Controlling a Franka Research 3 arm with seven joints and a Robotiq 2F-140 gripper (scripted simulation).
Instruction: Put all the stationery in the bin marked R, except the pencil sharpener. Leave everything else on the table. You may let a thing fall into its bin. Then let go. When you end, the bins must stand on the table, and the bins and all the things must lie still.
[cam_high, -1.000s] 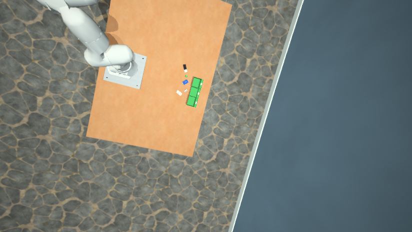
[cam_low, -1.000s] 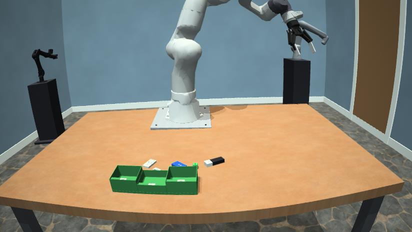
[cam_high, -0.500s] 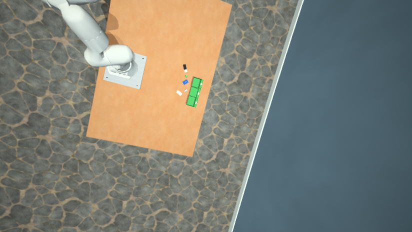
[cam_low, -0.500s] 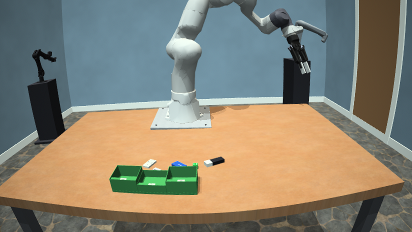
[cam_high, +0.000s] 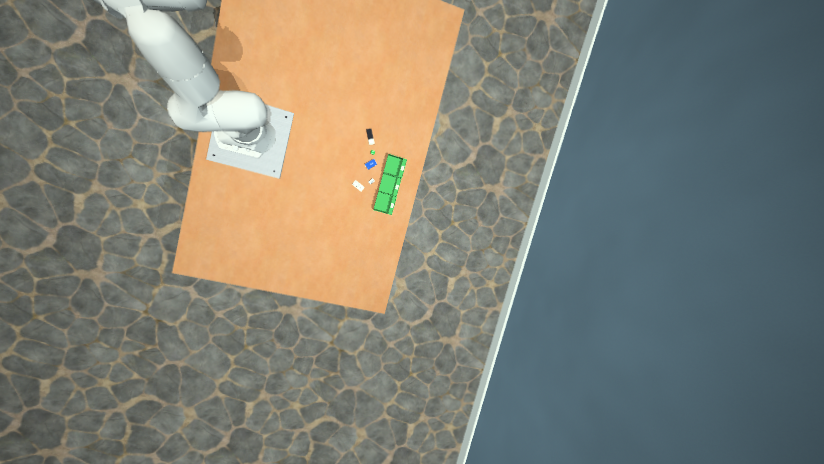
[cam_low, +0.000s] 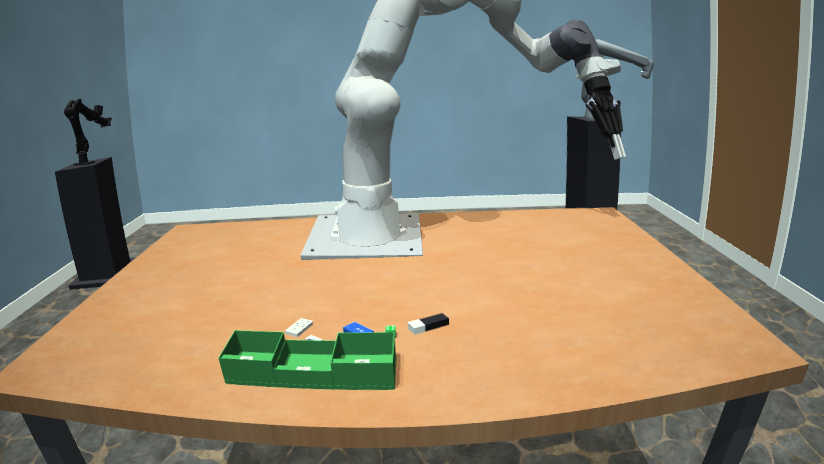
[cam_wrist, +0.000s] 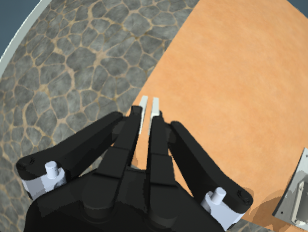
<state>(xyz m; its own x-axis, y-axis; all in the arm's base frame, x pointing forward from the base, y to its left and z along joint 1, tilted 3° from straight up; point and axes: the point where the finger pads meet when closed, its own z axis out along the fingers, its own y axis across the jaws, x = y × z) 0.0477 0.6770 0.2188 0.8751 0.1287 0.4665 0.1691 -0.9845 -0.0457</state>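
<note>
A row of three joined green bins (cam_low: 305, 377) (cam_high: 397, 187) stands near the table's front edge; I cannot read their labels. Behind it lie a black-and-white block (cam_low: 428, 323) (cam_high: 369, 136), a small green piece (cam_low: 390, 329) (cam_high: 372, 152), a blue flat item (cam_low: 357, 328) (cam_high: 370, 164), a white flat item (cam_low: 298, 326) (cam_high: 358, 185) and a tiny pale piece (cam_low: 313, 337) (cam_high: 371, 180). My gripper (cam_low: 617, 151) (cam_wrist: 149, 105) is shut with nothing between its fingers. It hangs high over the table's far right edge, far from all these things.
The arm's base plate (cam_low: 362, 242) (cam_high: 250, 141) sits at the back middle of the orange table (cam_low: 518, 288). Two black pedestals (cam_low: 92, 219) (cam_low: 591, 161) stand on the floor behind the table, one at each side.
</note>
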